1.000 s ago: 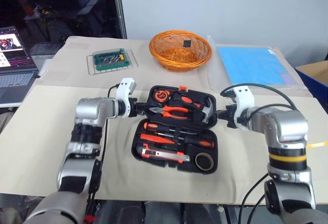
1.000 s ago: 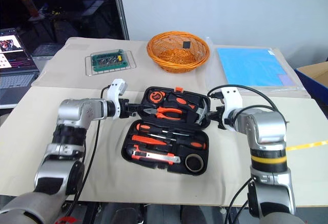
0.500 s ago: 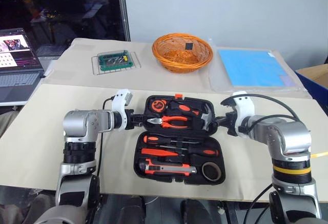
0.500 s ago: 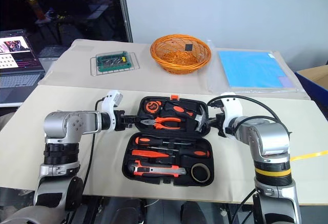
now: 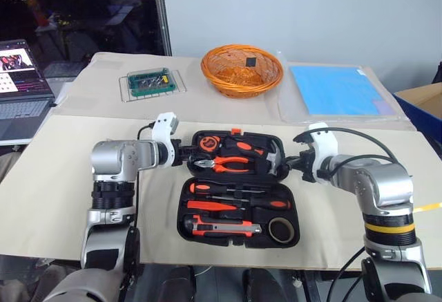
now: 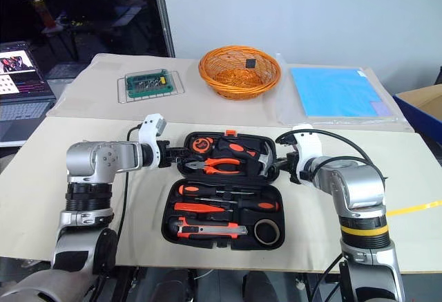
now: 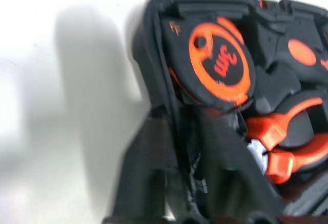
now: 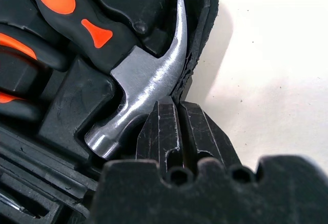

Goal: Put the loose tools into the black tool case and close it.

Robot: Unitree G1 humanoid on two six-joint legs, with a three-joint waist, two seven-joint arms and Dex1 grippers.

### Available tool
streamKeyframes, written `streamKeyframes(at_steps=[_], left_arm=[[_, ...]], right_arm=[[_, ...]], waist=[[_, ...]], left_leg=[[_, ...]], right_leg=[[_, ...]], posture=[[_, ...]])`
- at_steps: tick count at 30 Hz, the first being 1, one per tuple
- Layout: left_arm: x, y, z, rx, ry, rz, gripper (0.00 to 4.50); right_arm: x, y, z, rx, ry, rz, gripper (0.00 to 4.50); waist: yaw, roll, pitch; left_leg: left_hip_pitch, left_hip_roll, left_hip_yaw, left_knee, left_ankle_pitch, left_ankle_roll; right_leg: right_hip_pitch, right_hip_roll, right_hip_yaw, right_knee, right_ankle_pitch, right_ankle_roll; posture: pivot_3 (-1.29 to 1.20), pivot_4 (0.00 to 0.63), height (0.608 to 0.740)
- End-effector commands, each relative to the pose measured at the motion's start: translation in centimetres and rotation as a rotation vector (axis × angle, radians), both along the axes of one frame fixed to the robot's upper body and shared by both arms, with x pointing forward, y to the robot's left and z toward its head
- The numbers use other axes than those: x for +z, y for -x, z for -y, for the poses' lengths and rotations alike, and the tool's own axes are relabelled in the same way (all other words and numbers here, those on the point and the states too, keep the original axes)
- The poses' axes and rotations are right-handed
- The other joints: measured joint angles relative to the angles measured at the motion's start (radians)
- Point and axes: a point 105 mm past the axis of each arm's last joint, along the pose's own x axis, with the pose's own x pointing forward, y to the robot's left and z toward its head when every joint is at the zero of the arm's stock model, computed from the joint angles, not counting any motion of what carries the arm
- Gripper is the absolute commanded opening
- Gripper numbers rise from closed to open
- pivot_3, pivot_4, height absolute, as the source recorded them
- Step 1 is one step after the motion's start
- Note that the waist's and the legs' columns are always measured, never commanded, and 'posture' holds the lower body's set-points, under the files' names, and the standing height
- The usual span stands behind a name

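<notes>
The black tool case (image 5: 185, 209) lies open on the tan table, and its lid (image 5: 238, 136) lies flat on the table. In the near half lie the screwdrivers (image 5: 207, 188), the utility knife (image 5: 224, 228) and the tan tape roll (image 5: 280, 229). The lid holds pliers (image 5: 231, 164), a hammer (image 8: 148, 80) and an orange tape measure (image 7: 220, 62). My left gripper (image 5: 188, 154) is closing on the lid's left rim (image 7: 154, 80). At the right rim, beside the hammer's claw, my right gripper (image 5: 289, 165) is shut on the lid's edge.
An orange woven basket (image 5: 242, 69) stands at the back centre, with a green tray of bits (image 5: 152, 81) to its left. A blue sheet (image 5: 338, 89) lies at the back right. A laptop (image 5: 21, 74) sits off the table's left, and a cardboard box (image 5: 425, 98) at far right.
My left gripper opened, moved in to the lid's left rim and is closing on it. The right gripper kept its hold. The head views have shifted slightly.
</notes>
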Motion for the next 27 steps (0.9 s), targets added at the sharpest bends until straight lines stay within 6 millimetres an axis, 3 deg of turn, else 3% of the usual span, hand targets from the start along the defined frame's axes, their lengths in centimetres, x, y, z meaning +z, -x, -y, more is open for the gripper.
streamKeyframes(at_steps=[1,6,10,12,15,18,22,27], left_arm=[[0.6,-0.4,0.4,-0.026,-0.011,0.046,0.03],[4.8,-2.3,2.1,-0.143,0.014,0.289,0.03],[7.7,-3.7,3.3,-0.252,-0.124,0.662,0.03],[8.3,-3.6,3.6,-0.304,-0.178,0.795,0.03],[8.1,-2.8,3.7,-0.402,-0.232,0.910,0.03],[7.4,-1.2,3.5,-0.474,-0.243,0.994,0.03],[5.1,0.8,3.1,-0.575,-0.230,0.960,0.03],[3.5,2.1,-0.4,-0.584,-0.211,0.805,1.71]], right_arm=[[2.2,-0.7,-1.3,0.050,-0.026,0.113,0.00],[6.0,-3.2,-1.4,0.034,-0.015,0.397,0.00],[9.6,-4.4,-1.9,0.078,0.024,0.695,0.00],[10.4,-4.2,-2.0,0.100,0.008,0.780,0.00],[9.7,-3.1,-2.0,0.168,0.034,0.815,0.00],[8.6,-0.2,-2.4,0.244,0.021,0.860,0.00],[6.2,2.7,-2.6,0.329,0.061,0.844,0.00],[3.1,6.0,-1.7,0.442,0.136,0.737,0.00]], waist=[[0.000,0.000,0.000],[0.000,0.000,0.000],[0.009,0.000,0.004],[0.012,0.000,0.004],[0.014,0.000,0.004],[0.025,0.001,0.004],[0.028,0.001,0.004],[0.025,0.001,0.004]], left_leg=[[0.000,0.000,0.000,0.000,0.000,0.000],[0.001,0.000,0.000,0.000,0.001,-0.001],[-0.003,0.000,0.002,0.000,0.004,-0.001],[-0.006,0.000,0.001,0.000,0.004,-0.001],[-0.011,-0.001,0.001,-0.002,0.004,-0.001],[-0.012,-0.001,0.001,-0.007,0.003,0.000],[-0.014,-0.002,0.001,-0.011,0.001,0.001],[-0.007,-0.001,0.002,-0.008,0.001,0.001]], right_leg=[[0.000,0.000,0.000,0.000,0.000,0.000],[-0.001,0.001,0.000,0.000,0.002,-0.001],[-0.004,0.000,0.001,-0.001,0.005,-0.001],[-0.005,0.000,0.001,-0.002,0.005,0.000],[-0.009,0.000,0.000,-0.004,0.005,0.000],[-0.009,-0.001,-0.001,-0.006,0.004,0.001],[-0.010,-0.002,-0.002,-0.008,0.003,0.003],[-0.003,-0.002,-0.002,-0.015,0.002,0.003]], posture=[[0.00,0.150,0.740],[0.00,0.150,0.740],[0.00,0.150,0.740],[0.00,0.150,0.740],[0.00,0.150,0.740],[0.00,0.150,0.740],[0.00,0.150,0.740],[0.00,0.150,0.740]])
